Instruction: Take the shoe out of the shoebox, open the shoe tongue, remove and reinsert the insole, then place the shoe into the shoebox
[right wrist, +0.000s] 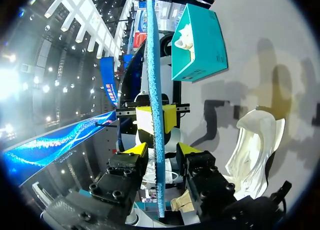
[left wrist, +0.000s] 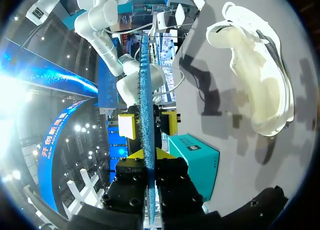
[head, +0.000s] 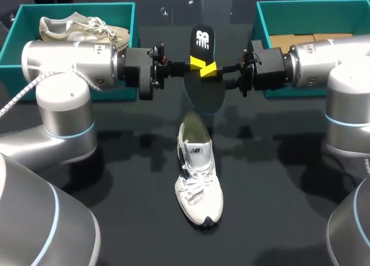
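Left pincer (head: 195, 63) is clenched on the insole (head: 202, 41), holding it upright in the air between the two arms, probably so it can be handed over or turned before it goes back into the shoe (head: 198, 179), which lies on the table (head: 277, 208) just below. Right pincer (head: 211, 70) meets it from the other side with its fingers parted, one on each side of the insole with a gap at both, so it grips nothing.
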